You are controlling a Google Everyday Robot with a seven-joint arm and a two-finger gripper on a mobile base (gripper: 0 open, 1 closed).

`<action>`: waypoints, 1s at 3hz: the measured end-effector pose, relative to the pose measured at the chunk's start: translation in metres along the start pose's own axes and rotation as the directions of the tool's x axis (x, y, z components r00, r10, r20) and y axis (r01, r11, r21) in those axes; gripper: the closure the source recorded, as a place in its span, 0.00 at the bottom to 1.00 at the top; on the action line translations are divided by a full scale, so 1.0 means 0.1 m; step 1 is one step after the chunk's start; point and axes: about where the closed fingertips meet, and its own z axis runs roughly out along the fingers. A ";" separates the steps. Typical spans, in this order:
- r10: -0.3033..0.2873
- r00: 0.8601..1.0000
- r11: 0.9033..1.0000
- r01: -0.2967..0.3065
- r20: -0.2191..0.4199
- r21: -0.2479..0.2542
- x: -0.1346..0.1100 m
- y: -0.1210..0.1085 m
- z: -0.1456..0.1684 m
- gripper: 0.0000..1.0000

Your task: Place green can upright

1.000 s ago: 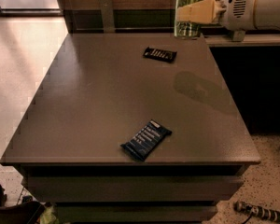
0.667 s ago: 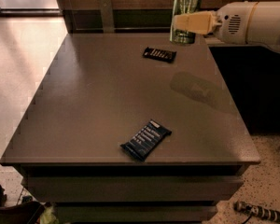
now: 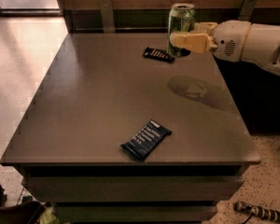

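The green can (image 3: 181,22) is upright, held above the far right part of the grey table (image 3: 93,101). It has a dark green body and a silver top rim. My gripper (image 3: 184,40) reaches in from the right on a white arm (image 3: 252,41), and its pale fingers (image 3: 192,41) are shut on the can's lower body. The can's bottom shows just below the fingers, clear of the table. Its shadow lies on the tabletop below and to the right.
A flat dark wrapper (image 3: 158,54) lies just left of the can. A dark blue snack bar wrapper (image 3: 146,139) lies near the table's front edge. A wooden wall with metal brackets (image 3: 106,13) runs behind the table. Pale floor lies to the left.
The arm has carried the can a little lower, still above the tabletop beside the dark wrapper. The can stays upright in the grip.
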 end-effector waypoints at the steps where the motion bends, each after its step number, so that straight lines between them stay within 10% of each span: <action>1: -0.078 0.997 0.997 0.078 0.008 -0.010 0.14 0.01 -0.03 1.00; 3: -0.097 0.994 0.995 0.096 0.042 0.008 0.51 0.02 0.02 1.00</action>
